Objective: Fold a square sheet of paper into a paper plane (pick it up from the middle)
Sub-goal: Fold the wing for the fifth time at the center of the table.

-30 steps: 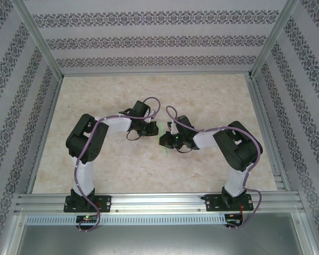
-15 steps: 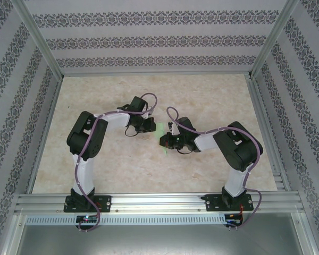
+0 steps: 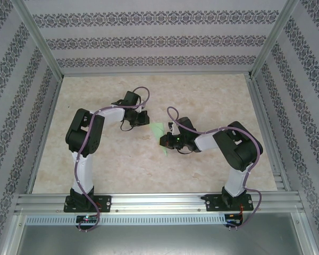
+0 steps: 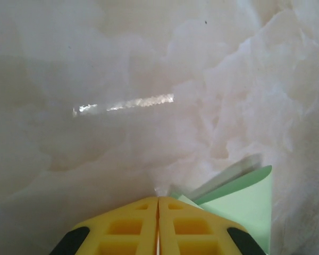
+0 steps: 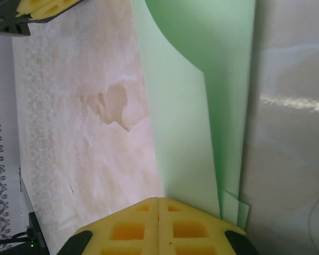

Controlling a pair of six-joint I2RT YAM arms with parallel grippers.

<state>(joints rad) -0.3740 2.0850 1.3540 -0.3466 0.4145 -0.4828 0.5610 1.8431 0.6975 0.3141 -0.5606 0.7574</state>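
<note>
The pale mint-green sheet of paper lies on the table between the two arms, folded into a slim, layered strip. In the right wrist view the paper runs away from my right gripper, one flap curling up off the lower layer. That gripper is shut, and its yellow fingertips sit over the near end of the paper. My left gripper is shut on nothing, just left of the paper. In the left wrist view the paper's edges lie to the right of the left gripper.
The tabletop is pale marbled board, walled by patterned panels at the back and sides. An aluminium rail carries both arm bases at the near edge. The left gripper's fingers show in the right wrist view's top-left corner.
My left arm has drawn back and to the left, away from the paper, and more of the green sheet is uncovered. The right arm has stayed put.
</note>
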